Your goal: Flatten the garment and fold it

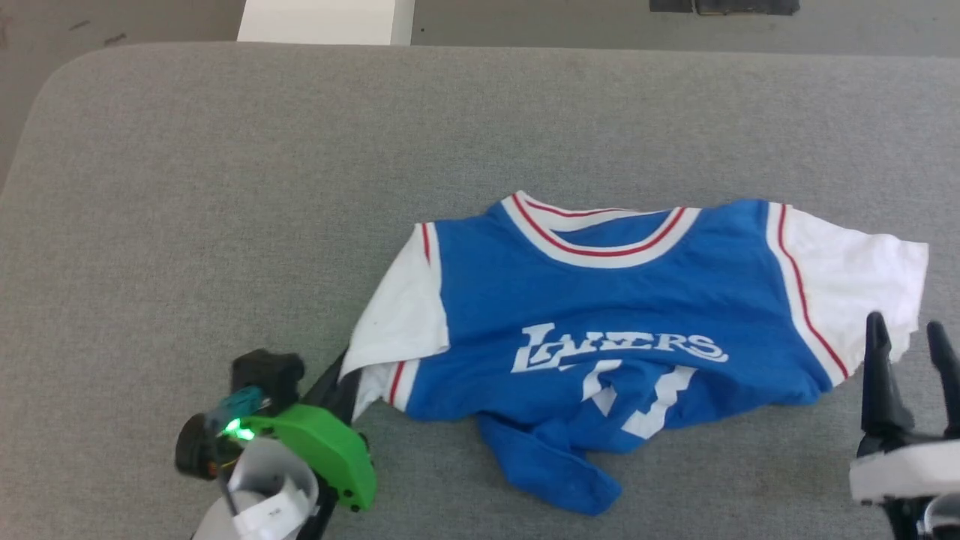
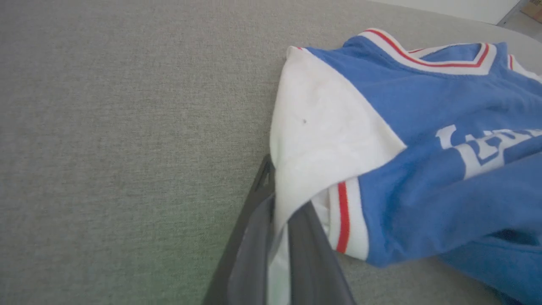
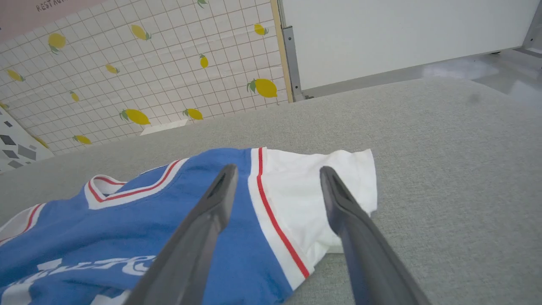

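Note:
The garment (image 1: 600, 300), a royal-blue T-shirt with white sleeves, red-striped collar and white lettering, lies face up on the grey table (image 1: 225, 187), its lower hem bunched and twisted toward me. My left gripper (image 1: 346, 382) is shut on the edge of the garment's white left sleeve (image 2: 317, 140); in the left wrist view the white cloth (image 2: 279, 254) runs between the two dark fingers (image 2: 254, 250). My right gripper (image 1: 909, 345) stands open just off the white right sleeve (image 1: 855, 277), fingers (image 3: 203, 228) spread above that sleeve (image 3: 313, 190) without touching it.
The grey fabric table has a rounded corner at the far left (image 1: 67, 75). Beyond the far edge stand a white panel (image 1: 326, 21) and a dark object on the floor (image 1: 724, 6). A lemon-patterned tiled wall (image 3: 148, 72) rises behind the table.

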Controlling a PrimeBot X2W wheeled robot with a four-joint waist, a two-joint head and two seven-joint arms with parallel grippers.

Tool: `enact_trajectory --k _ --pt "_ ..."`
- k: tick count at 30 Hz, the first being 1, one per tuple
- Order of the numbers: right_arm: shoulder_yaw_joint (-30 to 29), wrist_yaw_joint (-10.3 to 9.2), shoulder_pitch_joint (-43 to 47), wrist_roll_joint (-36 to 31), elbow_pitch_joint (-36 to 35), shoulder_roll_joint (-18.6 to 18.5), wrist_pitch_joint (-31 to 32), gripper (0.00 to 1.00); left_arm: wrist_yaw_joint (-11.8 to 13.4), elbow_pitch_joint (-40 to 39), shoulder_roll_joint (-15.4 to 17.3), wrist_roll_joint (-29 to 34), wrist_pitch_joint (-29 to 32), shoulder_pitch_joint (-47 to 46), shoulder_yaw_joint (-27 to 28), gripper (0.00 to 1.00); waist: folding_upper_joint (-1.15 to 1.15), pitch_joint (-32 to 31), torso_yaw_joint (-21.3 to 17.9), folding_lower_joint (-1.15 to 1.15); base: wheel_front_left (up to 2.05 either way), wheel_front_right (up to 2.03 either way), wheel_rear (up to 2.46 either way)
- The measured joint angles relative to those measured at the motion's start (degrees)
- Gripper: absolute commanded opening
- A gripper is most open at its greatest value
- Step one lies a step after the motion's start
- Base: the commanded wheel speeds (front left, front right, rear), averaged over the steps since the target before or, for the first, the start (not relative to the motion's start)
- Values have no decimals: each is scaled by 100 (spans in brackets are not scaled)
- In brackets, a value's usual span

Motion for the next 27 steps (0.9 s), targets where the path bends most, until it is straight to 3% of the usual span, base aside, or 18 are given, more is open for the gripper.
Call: enact_trajectory --k 5,11,17,27 --pt "-247 0 -397 -319 -343 -1 765 100 236 -354 56 -88 -2 283 285 0 0 79 6 0 0 0 0" --pt "-749 0 -794 -465 -243 -32 2239 100 286 -606 82 -156 2 336 392 0 0 310 46 0 0 0 0" --pt "-894 0 -1268 -481 -49 -443 3532 100 287 -709 82 -156 7 244 292 0 0 591 106 0 0 0 0" --pt "-814 0 -1935 -712 769 -668 4176 100 286 -755 77 -140 12 -48 140 0 0 966 226 0 0 0 0"
